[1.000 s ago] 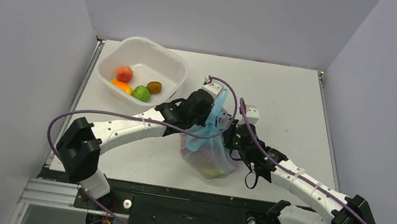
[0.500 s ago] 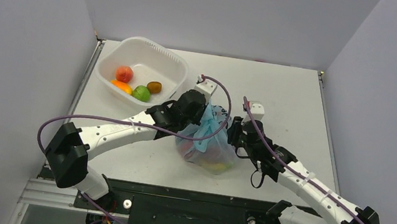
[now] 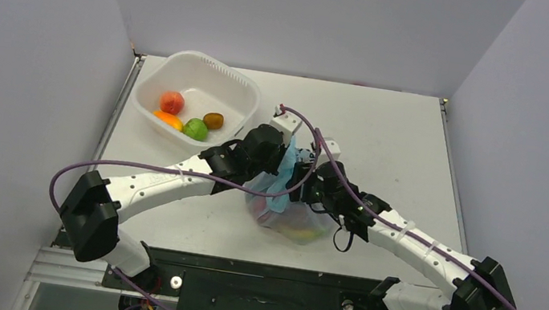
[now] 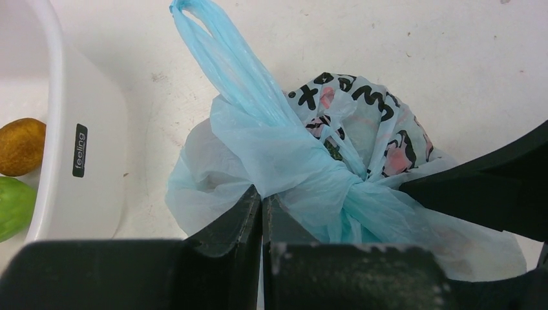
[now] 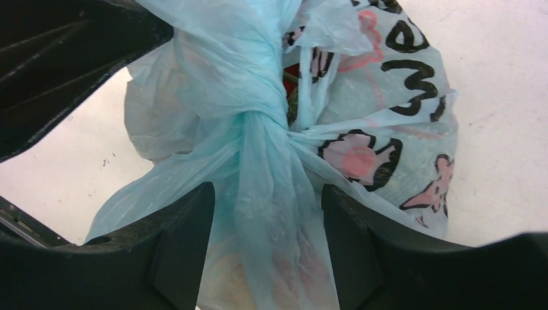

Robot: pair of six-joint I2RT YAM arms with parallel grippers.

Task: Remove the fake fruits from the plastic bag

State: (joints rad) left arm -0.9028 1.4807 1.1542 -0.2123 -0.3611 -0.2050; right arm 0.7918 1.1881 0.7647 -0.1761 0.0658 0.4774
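I read left gripper [image 4: 262, 210] pinched together on the plastic bag [image 4: 284, 155] film; right gripper [image 5: 265, 216] apart, straddling the bag's tied neck; bag sits on desk [image 3: 396, 132].

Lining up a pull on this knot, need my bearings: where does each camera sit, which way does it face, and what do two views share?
Top external: above and behind the bases, looking down on the table; left arm and right arm meet at the plastic bag.
Left wrist: looks down past the left gripper, shut on bag film; white tub at the picture's left edge.
Right wrist: looks down; right gripper open astride the bag's twisted tail.
Shared: both wrist views show the knot.
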